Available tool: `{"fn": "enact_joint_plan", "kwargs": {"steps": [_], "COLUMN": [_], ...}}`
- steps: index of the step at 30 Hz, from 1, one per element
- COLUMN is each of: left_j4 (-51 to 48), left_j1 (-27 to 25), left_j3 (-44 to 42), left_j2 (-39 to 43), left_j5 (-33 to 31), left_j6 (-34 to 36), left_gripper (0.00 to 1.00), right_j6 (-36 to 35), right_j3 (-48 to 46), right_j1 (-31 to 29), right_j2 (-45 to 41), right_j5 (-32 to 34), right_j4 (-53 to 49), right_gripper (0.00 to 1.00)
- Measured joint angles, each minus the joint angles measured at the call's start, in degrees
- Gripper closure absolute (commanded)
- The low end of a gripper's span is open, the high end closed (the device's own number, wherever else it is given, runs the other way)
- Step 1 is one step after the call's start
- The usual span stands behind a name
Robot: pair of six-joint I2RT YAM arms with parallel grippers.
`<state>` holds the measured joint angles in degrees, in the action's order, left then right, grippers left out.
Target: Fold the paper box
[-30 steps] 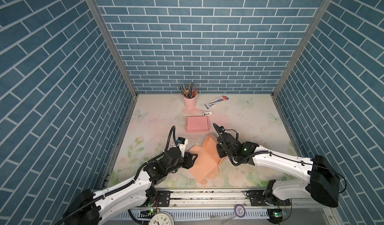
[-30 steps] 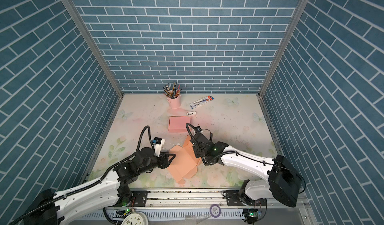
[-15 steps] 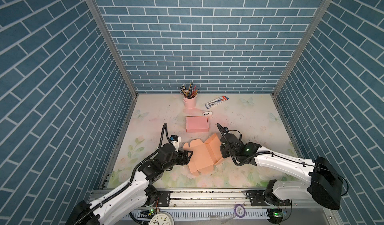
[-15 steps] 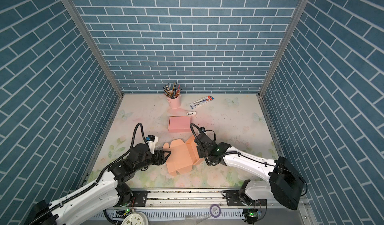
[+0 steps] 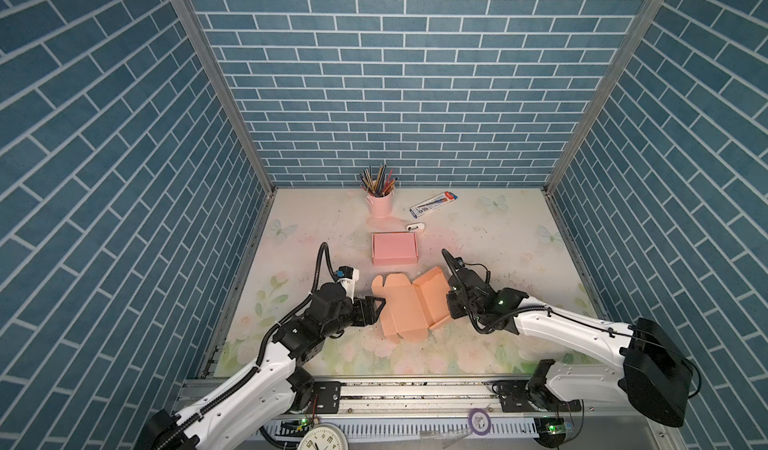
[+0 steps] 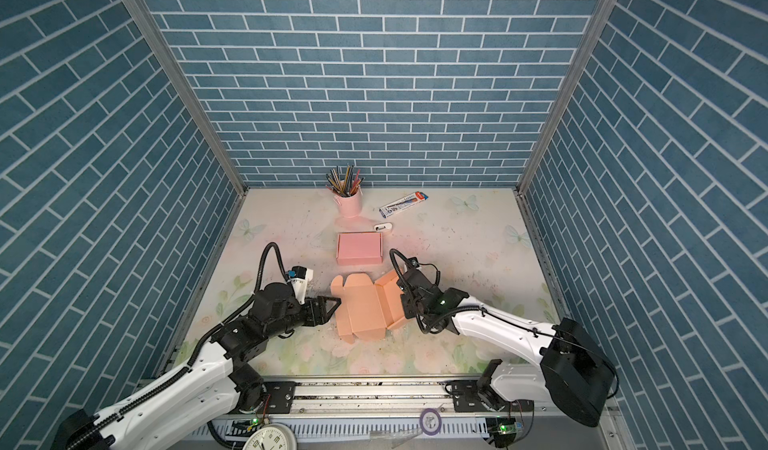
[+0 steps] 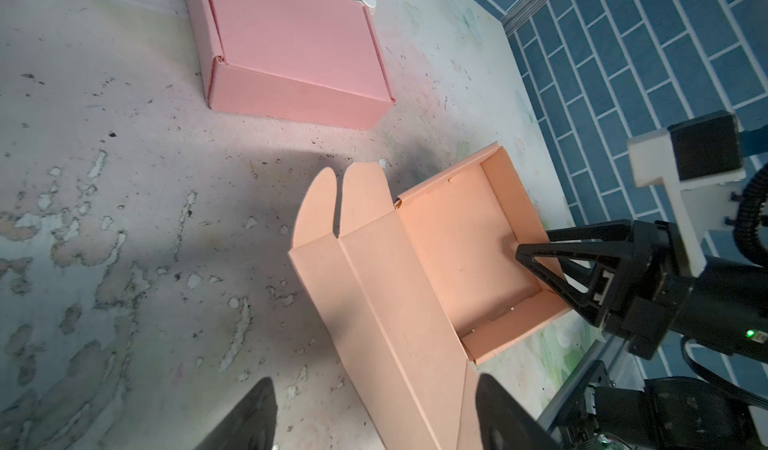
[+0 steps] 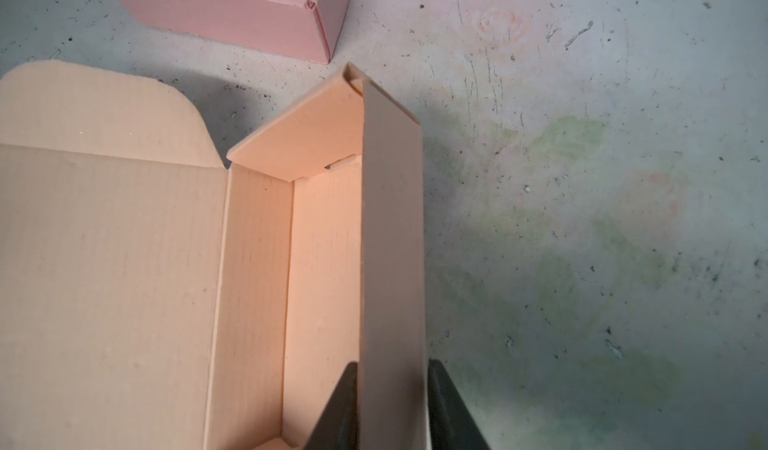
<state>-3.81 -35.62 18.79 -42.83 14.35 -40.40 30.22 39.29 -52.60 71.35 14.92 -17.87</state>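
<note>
Near the front middle of the flowered table [image 5: 511, 235], in both top views, you find the orange paper box [image 5: 405, 308] lying partly formed. Its tray sits to the right with walls raised. Its lid panel lies open and flat to the left, with two rounded tabs at its far end.

Your right gripper [image 5: 451, 302] is clamped on the tray's right-hand wall. The right wrist view shows that wall standing upright between the two dark fingers [image 8: 340, 406], one inside the tray and one outside.

Your left gripper [image 5: 377, 308] sits just beside the lid's left edge, jaws spread wide and holding nothing. In the left wrist view a corner of the lid runs between the parted fingertips [image 7: 253, 414]; you cannot tell whether either touches it.

Behind the paper box, apart from it, rests a closed pink box [image 5: 394, 248]. Farther back are a pink cup of pencils [image 5: 380, 204], a small white object [image 5: 417, 227] and a blue-and-white carton [image 5: 432, 203].
</note>
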Motion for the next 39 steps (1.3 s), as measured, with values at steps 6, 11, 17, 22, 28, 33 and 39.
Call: {"fn": "enact_joint_plan", "kwargs": {"steps": [6,11,17,22,28,33,39], "left_j4": [4.0,7.5,11.7,14.8,16.9,18.9,19.9], "left_j1": [-0.2,-0.4,-0.8,-0.8,-0.8,-0.9,-1.1], "left_j3": [-2.7,-3.9,-5.5,-6.4,-6.6,-7.4,-8.2], "left_j2": [-2.9,-4.8,-6.5,-7.8,-8.5,-8.7,-9.7], "left_j5": [2.5,3.8,4.5,5.0,4.9,4.8,4.7], "left_j6": [-2.5,-4.2,-6.5,-8.3,-10.1,-11.6,-12.9], "left_gripper": [0.28,0.33,0.40,0.49,0.60,0.66,0.72], "right_j6": [0.0,0.0,0.0,0.0,0.1,0.6,1.0], "right_j3": [-0.3,-0.6,-0.6,-0.6,-0.7,-1.1,-1.4], "right_j1": [0.0,0.0,0.0,0.0,0.0,0.0,0.0], "right_j2": [-0.5,-0.5,-0.5,-0.5,-0.6,-1.0,-1.2], "right_j5": [-0.5,-0.7,-0.8,-0.8,-0.9,-1.1,-1.4], "right_j4": [1.0,1.4,1.7,1.7,1.9,2.1,2.3], "right_gripper": [0.70,0.71,0.71,0.71,0.71,0.70,0.70]}}
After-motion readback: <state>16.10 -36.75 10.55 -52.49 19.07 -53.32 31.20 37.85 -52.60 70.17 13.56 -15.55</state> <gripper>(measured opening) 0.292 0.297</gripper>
